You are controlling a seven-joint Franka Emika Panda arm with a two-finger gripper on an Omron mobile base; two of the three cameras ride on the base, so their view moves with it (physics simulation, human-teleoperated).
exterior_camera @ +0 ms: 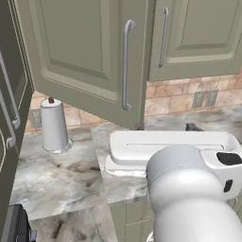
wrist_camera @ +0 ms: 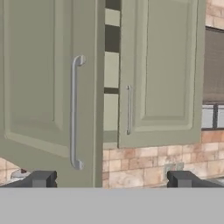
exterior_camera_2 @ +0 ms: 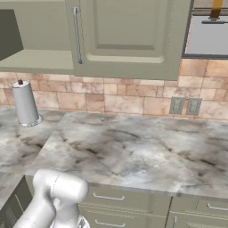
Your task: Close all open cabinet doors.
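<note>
One open cabinet door [wrist_camera: 48,87] stands ahead-left of the spread, empty pincer [wrist_camera: 111,179].

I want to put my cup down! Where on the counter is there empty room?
The marble counter is bare from the paper towel roll across to below the wall outlets. The roll's corner by the backsplash is the only taken spot. Higher up it is crowded: the open cabinet door swings out over the counter.
</note>
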